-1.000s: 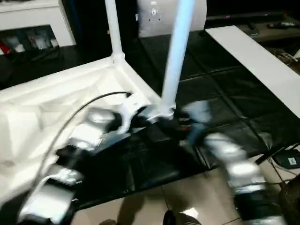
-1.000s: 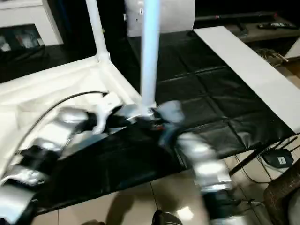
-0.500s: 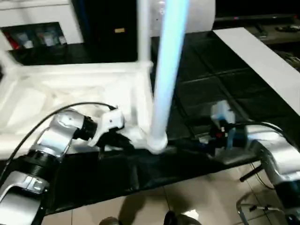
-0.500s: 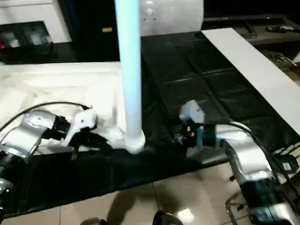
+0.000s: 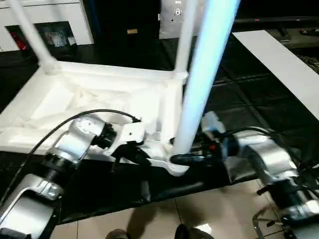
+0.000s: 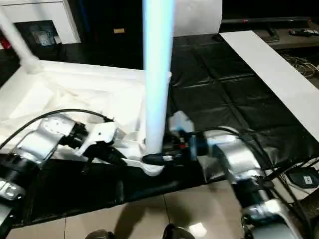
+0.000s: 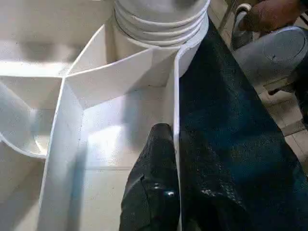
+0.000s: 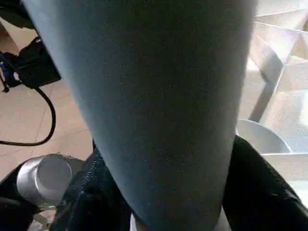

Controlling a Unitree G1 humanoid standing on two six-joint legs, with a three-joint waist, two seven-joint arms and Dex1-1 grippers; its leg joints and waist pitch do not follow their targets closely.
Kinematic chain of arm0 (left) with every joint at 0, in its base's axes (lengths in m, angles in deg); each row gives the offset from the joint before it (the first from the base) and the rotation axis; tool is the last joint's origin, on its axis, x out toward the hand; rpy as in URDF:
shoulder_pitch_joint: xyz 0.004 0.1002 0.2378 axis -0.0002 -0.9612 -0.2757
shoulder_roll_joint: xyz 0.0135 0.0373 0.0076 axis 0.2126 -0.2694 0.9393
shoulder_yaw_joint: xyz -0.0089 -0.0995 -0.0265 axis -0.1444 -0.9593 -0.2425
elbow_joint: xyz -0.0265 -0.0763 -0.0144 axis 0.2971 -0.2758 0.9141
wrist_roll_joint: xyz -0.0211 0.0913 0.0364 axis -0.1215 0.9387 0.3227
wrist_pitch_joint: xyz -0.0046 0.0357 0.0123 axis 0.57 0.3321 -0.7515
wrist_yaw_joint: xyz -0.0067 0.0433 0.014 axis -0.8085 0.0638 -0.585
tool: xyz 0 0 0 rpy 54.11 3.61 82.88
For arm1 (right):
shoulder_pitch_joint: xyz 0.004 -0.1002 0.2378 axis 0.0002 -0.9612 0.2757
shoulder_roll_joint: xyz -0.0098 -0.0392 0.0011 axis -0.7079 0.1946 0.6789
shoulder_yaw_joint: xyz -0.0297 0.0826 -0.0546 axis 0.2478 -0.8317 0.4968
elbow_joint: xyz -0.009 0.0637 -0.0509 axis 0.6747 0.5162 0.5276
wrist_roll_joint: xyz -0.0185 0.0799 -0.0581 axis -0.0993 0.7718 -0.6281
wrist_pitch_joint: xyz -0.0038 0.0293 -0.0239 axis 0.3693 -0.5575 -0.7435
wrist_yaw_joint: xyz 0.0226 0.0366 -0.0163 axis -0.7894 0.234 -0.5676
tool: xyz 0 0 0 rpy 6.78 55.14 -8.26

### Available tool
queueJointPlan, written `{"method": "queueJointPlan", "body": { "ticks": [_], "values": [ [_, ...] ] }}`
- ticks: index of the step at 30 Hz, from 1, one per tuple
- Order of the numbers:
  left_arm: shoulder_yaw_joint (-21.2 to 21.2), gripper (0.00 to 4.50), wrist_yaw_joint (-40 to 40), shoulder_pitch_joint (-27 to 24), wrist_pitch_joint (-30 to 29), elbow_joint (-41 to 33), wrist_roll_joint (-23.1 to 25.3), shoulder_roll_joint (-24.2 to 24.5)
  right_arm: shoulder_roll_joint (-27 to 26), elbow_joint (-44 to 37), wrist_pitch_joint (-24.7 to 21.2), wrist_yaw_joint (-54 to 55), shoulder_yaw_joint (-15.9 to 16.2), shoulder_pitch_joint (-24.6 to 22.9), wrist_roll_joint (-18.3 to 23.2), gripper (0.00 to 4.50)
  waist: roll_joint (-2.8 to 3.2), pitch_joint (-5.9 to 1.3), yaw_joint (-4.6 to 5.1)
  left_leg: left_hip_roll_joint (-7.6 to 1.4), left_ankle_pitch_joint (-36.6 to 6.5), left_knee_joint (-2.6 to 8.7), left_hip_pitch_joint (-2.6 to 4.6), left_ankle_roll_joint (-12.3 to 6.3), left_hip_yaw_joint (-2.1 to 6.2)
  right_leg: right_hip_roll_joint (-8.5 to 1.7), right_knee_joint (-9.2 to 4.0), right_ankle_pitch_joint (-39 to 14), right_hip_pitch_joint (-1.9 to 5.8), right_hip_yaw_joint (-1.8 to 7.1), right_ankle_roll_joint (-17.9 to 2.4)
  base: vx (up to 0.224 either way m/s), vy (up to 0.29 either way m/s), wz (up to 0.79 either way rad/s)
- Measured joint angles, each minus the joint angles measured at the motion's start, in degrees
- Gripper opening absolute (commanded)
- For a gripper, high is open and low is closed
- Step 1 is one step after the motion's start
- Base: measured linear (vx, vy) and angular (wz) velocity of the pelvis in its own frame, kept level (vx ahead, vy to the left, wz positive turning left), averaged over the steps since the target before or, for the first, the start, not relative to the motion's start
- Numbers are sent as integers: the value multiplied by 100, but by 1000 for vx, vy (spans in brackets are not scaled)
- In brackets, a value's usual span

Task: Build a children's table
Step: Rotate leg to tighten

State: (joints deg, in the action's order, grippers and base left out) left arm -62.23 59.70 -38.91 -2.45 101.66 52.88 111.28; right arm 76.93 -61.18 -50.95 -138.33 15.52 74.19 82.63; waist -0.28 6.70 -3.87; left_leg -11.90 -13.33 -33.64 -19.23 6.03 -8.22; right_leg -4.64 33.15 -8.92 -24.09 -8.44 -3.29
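While the table top (image 5: 99,104) lies underside-up on the dark mat (image 5: 239,94), you see the near leg (image 5: 199,94) upright in its corner socket (image 5: 174,162), long axis vertical. Your right gripper (image 6: 155,159), the nearer arm, straddles the leg's base, one finger either side. Your left gripper (image 7: 166,159) is clamped on the top's rim wall beside that socket. Two far sockets already carry legs.

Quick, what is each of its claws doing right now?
Left gripper: shut on the table top's rim.
Right gripper: closed around the near table leg, at its base.
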Motion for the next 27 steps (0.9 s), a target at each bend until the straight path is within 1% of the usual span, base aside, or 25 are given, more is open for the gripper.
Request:
{"method": "queueJointPlan", "body": {
  "ticks": [2, 5, 7, 12, 14, 16, 17, 19, 20, 21, 22, 23, 24, 26, 27],
  "values": [
    [14, 0, 7, 21, 47, 33, -1, 0, 9, 14, -22, -25, 0, 20, -1, 213, 0, 0, 2, 0, 0, 1, 1, 0, -1, 0, 0, 0, 0, 0, 0, 0, 0, 0],
    [8, 0, 7, 24, 53, 39, -6, -3, 23, -6, -76, -35, -1, 25, 5, 208, 1, 0, -5, 0, 0, 2, 2, 0, -1, 0, 0, 0, 1, 0, 0, 0, 0, 0],
    [-12, 0, 11, 24, -8, 49, -28, -18, 42, -69, -207, -33, -15, 24, 17, 207, 1, 0, -13, 0, 0, 1, 3, 0, -1, 0, 0, 0, 2, 1, 0, 0, 0, 0],
    [-71, 0, -39, 25, -474, -8, -90, -36, 16, -354, -580, 192, -131, -100, 109, 207, 3, 1, -47, 0, 0, 3, 11, 0, -5, 0, 0, 0, 6, 3, 0, 0, 0, 0],
    [-130, 0, -117, 12, -709, -48, -118, -50, -94, -537, -708, 497, -263, -265, 154, 207, 4, 1, -36, -1, 3, 4, 16, 5, -8, 0, 0, 1, 8, 4, -1, 0, 0, 0],
    [-190, 0, -281, -3, -935, -94, -121, -51, -235, -562, -743, 862, -333, -319, 136, 207, 4, 2, 25, -2, 8, 4, 19, 14, -9, 2, 1, 1, 8, 5, 0, 0, 0, 0],
    [-287, 0, -552, -43, -1231, -192, -92, -101, -475, -567, -748, 1315, -426, -365, 2, 207, 0, 4, 70, -4, 18, 10, 23, 32, -9, 5, 2, -5, 8, 5, 12, 0, 0, 0],
    [-441, 0, -983, -45, -1629, -235, -44, -191, -818, -553, -772, 2083, -614, -395, -182, 207, 0, 12, 195, -5, 27, 10, 21, 49, -9, 12, -4, 11, 1, 8, 10, 0, 0, 0],
    [-464, 0, -1165, -44, -1784, -274, -35, -266, -879, -553, -793, 2357, -678, -395, -237, 207, 1, 13, 251, -5, 24, 10, 21, 58, -9, 14, -8, 15, -1, 9, 13, 0, 0, 0],
    [-524, 0, -1331, -70, -1982, -354, -35, -354, -978, -544, -832, 2602, -765, -394, -261, 207, 1, 14, 288, -6, 16, 14, 23, 72, -8, 18, -10, 15, 1, 9, 13, 0, 0, 0],
    [-627, 0, -1594, -82, -2211, -435, -10, -464, -1194, -495, -856, 3008, -909, -376, -313, 207, 0, 15, 337, -11, 14, 14, 23, 78, -7, 25, -10, 15, -1, 9, 13, 0, 0, 0],
    [-763, 0, -1982, -80, -2523, -546, 58, -610, -1561, -387, -861, 3668, -1097, -291, -441, 207, 3, 16, 416, -12, 15, 14, 22, 83, -7, 32, -9, 17, -7, 8, 10, 0, 0, 0],
    [-870, 0, -2294, -75, -2737, -613, 126, -765, -1822, -248, -843, 4190, -1210, -174, -555, 207, 5, 17, 476, -11, 18, 18, 21, 90, -6, 33, -9, 19, -11, 7, 8, 0, 0, 0],
    [-972, 0, -2845, -62, -3031, -677, 183, -1091, -2116, 6, -772, 5016, -1351, 31, -719, 207, 5, 17, 544, -3, 22, 36, 19, 91, -7, 39, -15, 18, -19, 8, 9, 0, 0, 0],
    [-1014, 0, -3033, -62, -3113, -689, 199, -1210, -2228, 92, -720, 5303, -1413, 86, -769, 207, 5, 18, 552, -4, 25, 43, 14, 87, -7, 43, -15, 17, -28, 8, 10, 0, 0, 0]
  ]
}}
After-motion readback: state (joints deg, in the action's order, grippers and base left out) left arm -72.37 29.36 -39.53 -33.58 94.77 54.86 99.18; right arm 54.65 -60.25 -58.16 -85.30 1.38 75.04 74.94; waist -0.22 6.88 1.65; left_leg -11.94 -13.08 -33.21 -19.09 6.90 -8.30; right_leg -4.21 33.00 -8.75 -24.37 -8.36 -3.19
